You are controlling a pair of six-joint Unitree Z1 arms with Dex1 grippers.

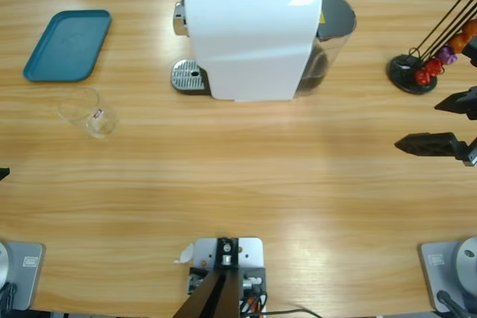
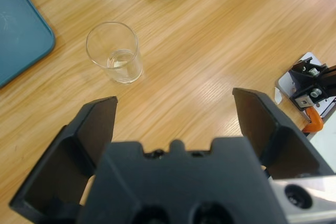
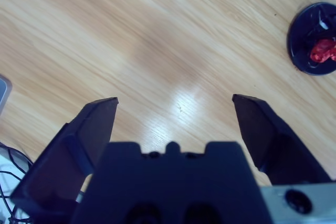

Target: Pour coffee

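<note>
I see no coffee anywhere yet; the small clear glass point(image 1: 88, 112) that would take it stands upright on the wooden table point(image 1: 246, 176), mouth up and long axis vertical, and it holds nothing dark, only clear glass with a small red mark low on its side. It sits toward the table's left end, just in front of the teal tray point(image 1: 67, 45) and apart from it, and well to the left of the white coffee machine point(image 1: 250, 35). The machine lies across the far middle of the table with its grey lever along the top edge and its perforated drip grate point(image 1: 188, 77) at its left front; nothing stands on that grate.

My left gripper point(image 2: 175, 108) hangs over bare wood with both black jaws spread wide and nothing between them; in the left wrist view the glass point(image 2: 114, 52) is ahead of the jaws and a little left, not touched, with the tray's corner point(image 2: 21, 35) beyond it. In the high view only a dark tip of that arm shows at the left edge.

My right gripper point(image 3: 175, 103) is likewise spread and holding nothing, over bare table at the right end point(image 1: 436, 123); the black round capsule stand point(image 1: 411, 74), with red and purple capsules at its base, is near it.
</note>
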